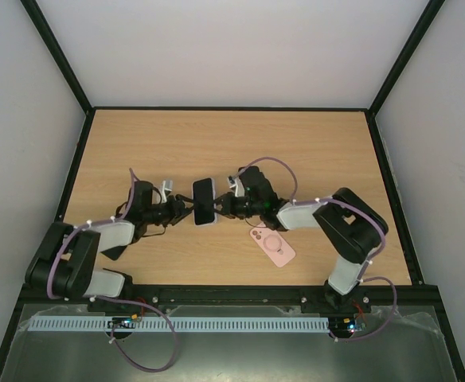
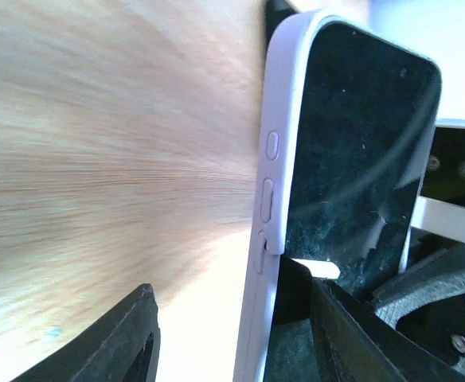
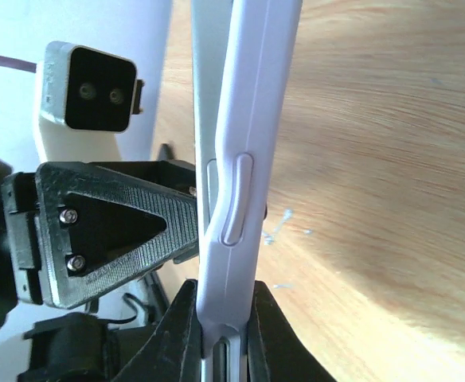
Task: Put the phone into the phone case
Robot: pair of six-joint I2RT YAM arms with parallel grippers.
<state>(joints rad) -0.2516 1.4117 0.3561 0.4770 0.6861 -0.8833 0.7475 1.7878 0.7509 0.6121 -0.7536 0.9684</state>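
Fingers of right gripper point(image 1: 221, 205) pinch the black-screened phone point(image 1: 205, 201), half seated in its pale lilac soft case point(image 3: 256, 119); left gripper point(image 1: 185, 210) spread, one finger against the screen (both aloft, left of pink ring-marked cover point(image 1: 272, 245)); off-centre pushing could pop the case edge loose.

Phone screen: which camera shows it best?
The left wrist view: the phone turns its dark screen here, big and close. The top external view shows it small; the right wrist view shows only its pale edge.
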